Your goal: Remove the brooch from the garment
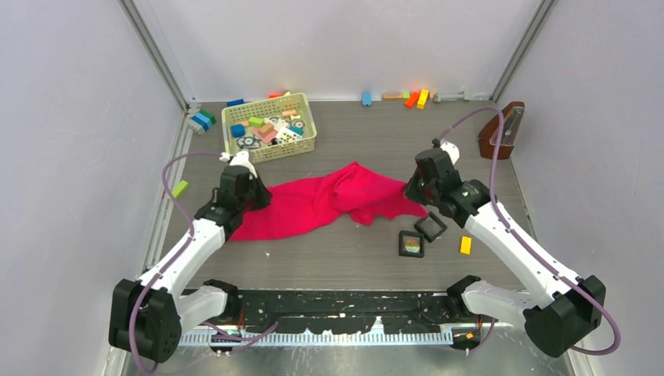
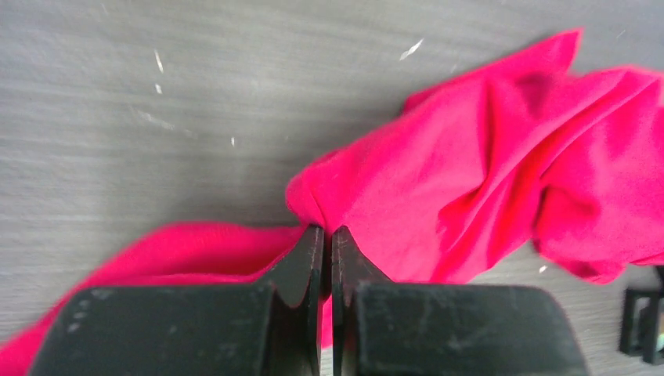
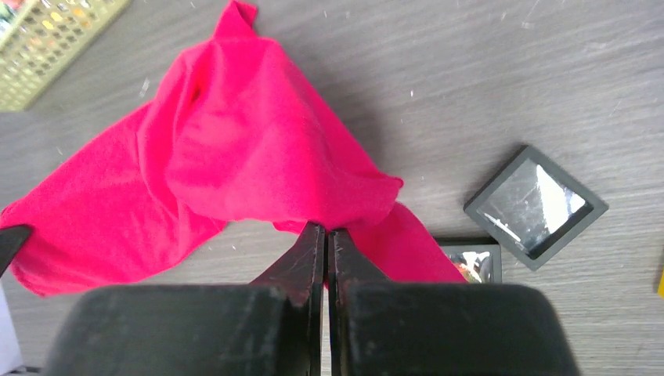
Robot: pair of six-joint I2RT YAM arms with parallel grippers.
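The crimson garment [image 1: 329, 200] lies stretched across the table between my two grippers, bunched up in the middle. My left gripper [image 1: 252, 196] is shut on its left edge, with fabric between the fingers in the left wrist view [image 2: 327, 231]. My right gripper [image 1: 413, 190] is shut on its right edge [image 3: 326, 229], and the cloth [image 3: 235, 149] tents up there. The brooch [image 1: 410, 246], small, round and yellowish, lies inside a black square tray [image 1: 401, 236] just off the garment's right end. It also shows in the right wrist view [image 3: 472, 269].
A second black square tray [image 1: 431, 226] sits beside the first. A yellow block [image 1: 466, 244] lies right of the trays. A basket [image 1: 274, 149] of toy blocks stands at the back left. A brown metronome [image 1: 505, 129] stands at the back right. Loose blocks [image 1: 415, 98] line the back wall.
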